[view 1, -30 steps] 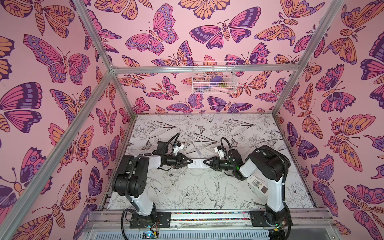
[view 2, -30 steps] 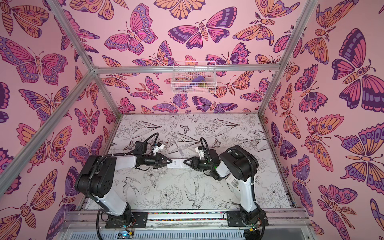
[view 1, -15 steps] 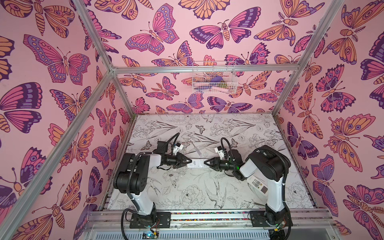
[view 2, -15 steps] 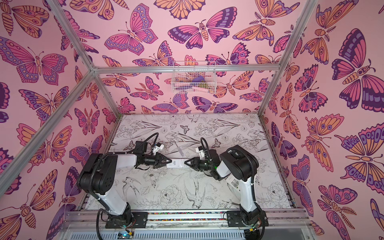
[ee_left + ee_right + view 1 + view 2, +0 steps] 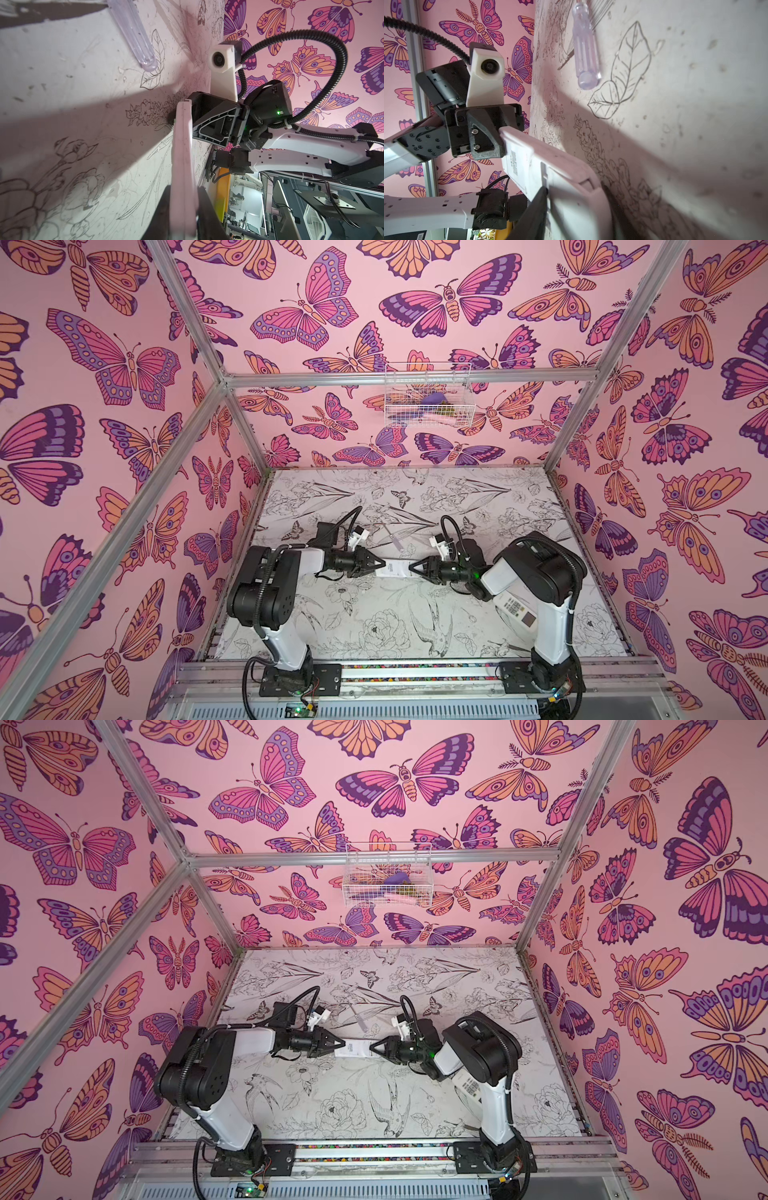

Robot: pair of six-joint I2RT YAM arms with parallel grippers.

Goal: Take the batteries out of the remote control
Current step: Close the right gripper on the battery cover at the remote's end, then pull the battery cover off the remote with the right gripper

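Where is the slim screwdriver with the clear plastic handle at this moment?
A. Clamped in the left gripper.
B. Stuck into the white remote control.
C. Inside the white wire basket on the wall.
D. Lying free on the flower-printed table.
D: the slim screwdriver with the clear plastic handle lies flat on the flower-printed table, and nothing touches it.
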